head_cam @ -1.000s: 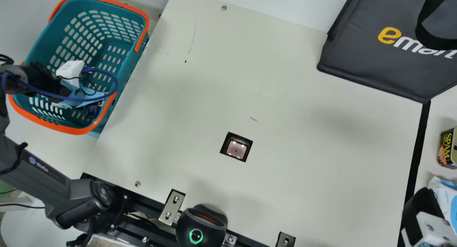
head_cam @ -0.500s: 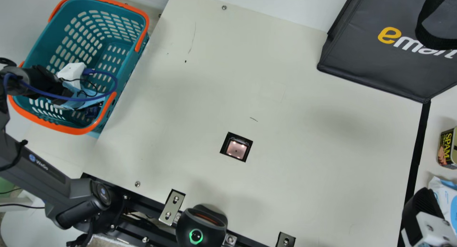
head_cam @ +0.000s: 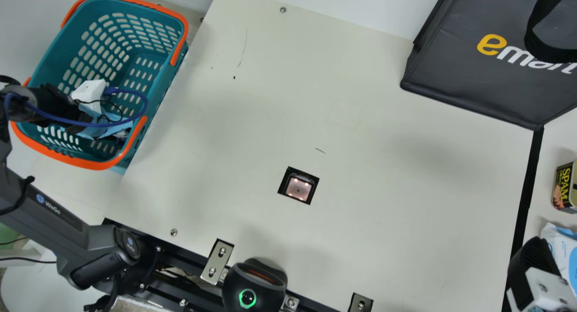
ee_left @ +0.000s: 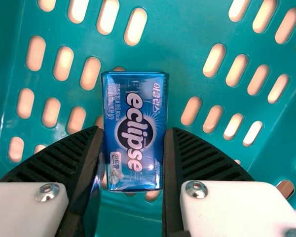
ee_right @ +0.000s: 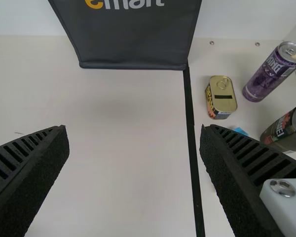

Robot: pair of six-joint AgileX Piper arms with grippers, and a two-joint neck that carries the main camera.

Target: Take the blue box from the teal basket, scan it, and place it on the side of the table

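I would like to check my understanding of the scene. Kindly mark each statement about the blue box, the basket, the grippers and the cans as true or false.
1. The blue box is between the fingers of the left gripper. True.
2. The right gripper is shut. False: its fingers are apart, with nothing between them.
3. The basket has orange handles. True.
4. The blue box lies on the table. False: it is inside the basket.
5. The gold can touches the purple can. False: there is a gap between them.
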